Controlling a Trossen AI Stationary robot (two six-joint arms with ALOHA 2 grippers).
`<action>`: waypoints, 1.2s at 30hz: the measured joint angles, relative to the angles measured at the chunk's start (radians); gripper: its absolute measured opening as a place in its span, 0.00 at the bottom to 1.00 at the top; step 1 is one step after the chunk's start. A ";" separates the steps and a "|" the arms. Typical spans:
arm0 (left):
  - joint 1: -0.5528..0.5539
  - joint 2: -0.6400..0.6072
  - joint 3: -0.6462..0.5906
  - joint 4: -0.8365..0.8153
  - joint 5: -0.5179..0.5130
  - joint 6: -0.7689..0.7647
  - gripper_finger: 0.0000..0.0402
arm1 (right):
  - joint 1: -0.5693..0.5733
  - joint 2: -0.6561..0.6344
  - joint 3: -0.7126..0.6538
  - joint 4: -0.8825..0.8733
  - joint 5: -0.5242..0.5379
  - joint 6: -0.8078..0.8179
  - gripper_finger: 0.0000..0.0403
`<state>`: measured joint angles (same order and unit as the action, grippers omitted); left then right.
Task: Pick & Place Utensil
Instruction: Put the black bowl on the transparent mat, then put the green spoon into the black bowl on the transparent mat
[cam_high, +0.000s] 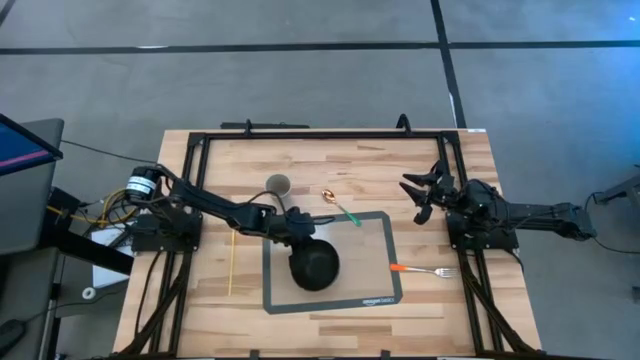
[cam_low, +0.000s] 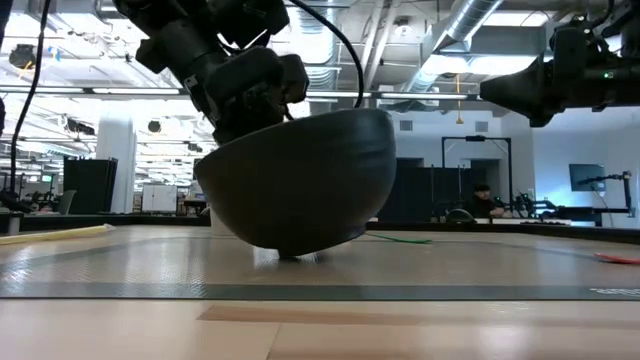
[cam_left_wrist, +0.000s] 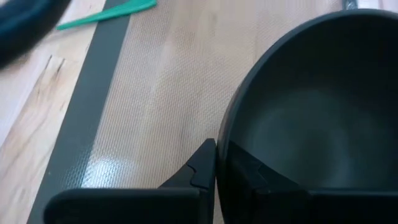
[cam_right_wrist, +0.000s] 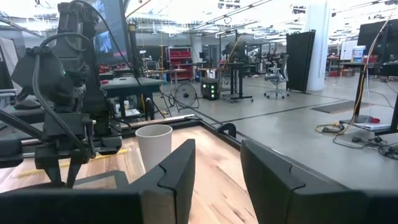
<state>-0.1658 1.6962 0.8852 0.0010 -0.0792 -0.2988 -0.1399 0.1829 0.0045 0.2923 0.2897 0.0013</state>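
Observation:
A black bowl (cam_high: 315, 266) sits tilted on a grey-edged mat (cam_high: 388, 232) in the middle of the table. My left gripper (cam_high: 297, 233) is shut on the bowl's rim. In the low view the bowl (cam_low: 300, 190) leans, with its underside on the mat. An orange-handled fork (cam_high: 425, 270) lies across the mat's right edge. A green-handled spoon (cam_high: 343, 206) lies at the mat's far edge. My right gripper (cam_high: 420, 198) is open and hovers over the table's right side, touching nothing; its wrist view shows the gripper (cam_right_wrist: 217, 171) gaping toward a paper cup (cam_right_wrist: 153, 146). My left gripper holds the bowl by its rim (cam_left_wrist: 225, 134) on the far-left side. One finger (cam_left_wrist: 200, 167) is outside the wall and one finger (cam_left_wrist: 252, 177) inside. It comes slanting down from the table's left. The bowl is tilted, its base (cam_low: 290, 252) on the mat.
A paper cup (cam_high: 278, 184) stands upright beyond the mat's far left corner. A thin yellow stick (cam_high: 231, 262) lies left of the mat. A black frame (cam_high: 320, 135) runs around the table's edges. Bare mat lies right of the bowl.

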 joint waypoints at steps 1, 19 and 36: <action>0.000 0.000 0.000 0.006 -0.001 0.004 0.05 | 0.000 0.000 0.000 0.000 0.000 0.000 0.31; -0.001 0.003 0.000 0.041 -0.012 0.013 0.24 | 0.000 0.000 0.000 0.000 0.000 0.000 0.30; -0.001 -0.198 -0.016 0.092 -0.203 0.242 0.32 | 0.000 0.000 0.000 0.000 0.000 0.037 0.30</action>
<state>-0.1665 1.4983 0.8688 0.0926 -0.2819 -0.0566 -0.1398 0.1829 0.0045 0.2925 0.2897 0.0384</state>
